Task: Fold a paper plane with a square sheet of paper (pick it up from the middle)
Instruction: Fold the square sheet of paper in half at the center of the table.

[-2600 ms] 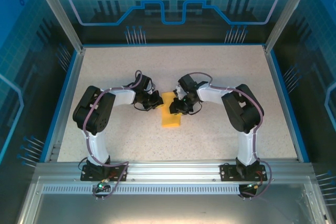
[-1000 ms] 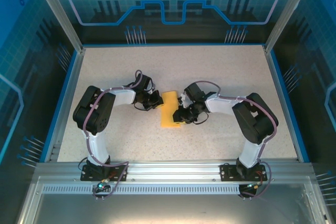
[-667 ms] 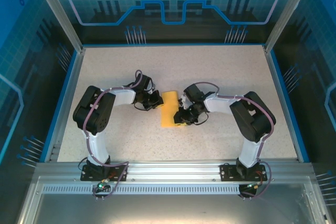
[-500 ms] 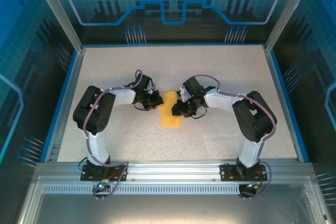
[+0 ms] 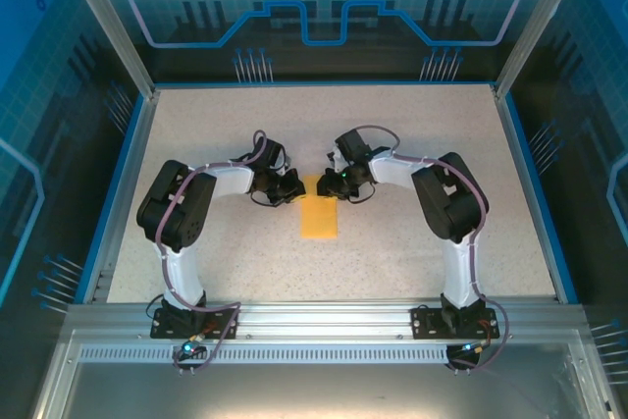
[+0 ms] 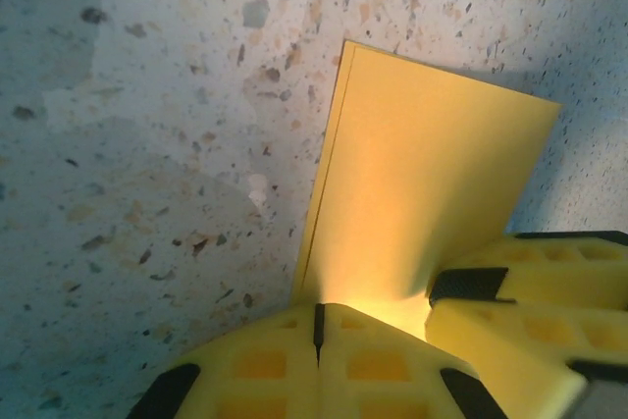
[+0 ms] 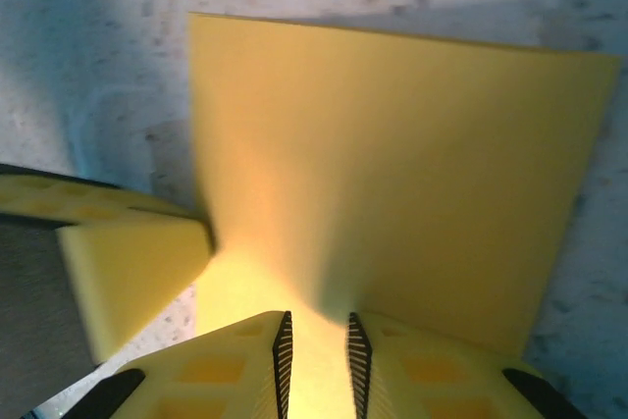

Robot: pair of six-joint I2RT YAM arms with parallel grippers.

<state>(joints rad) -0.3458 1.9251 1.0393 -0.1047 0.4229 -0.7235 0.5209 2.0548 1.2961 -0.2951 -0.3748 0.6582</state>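
Observation:
The square sheet of paper [image 5: 319, 216], orange-yellow, lies on the speckled table folded into a narrow oblong, its long side running away from the arms. The paper plane is out of view. My left gripper [image 5: 297, 187] is shut, with its tips [image 6: 317, 313] resting on the far left corner of the paper [image 6: 422, 183]. My right gripper [image 5: 332, 183] stands over the paper's far end. Its jaws [image 7: 315, 329] are a narrow gap apart and the flat paper [image 7: 392, 134] shows between them. Each wrist view also catches the other gripper's yellow finger [image 6: 530, 287] [image 7: 132, 262].
The speckled table [image 5: 412, 134] has a blue raised rim [image 5: 535, 183] on three sides. The arm bases sit on a metal rail [image 5: 324, 326] at the near edge. Both forearms angle inward towards the paper.
My right gripper has moved from the paper's near right part away from the bases to its far end, beside the left gripper. The left gripper and the paper have stayed put.

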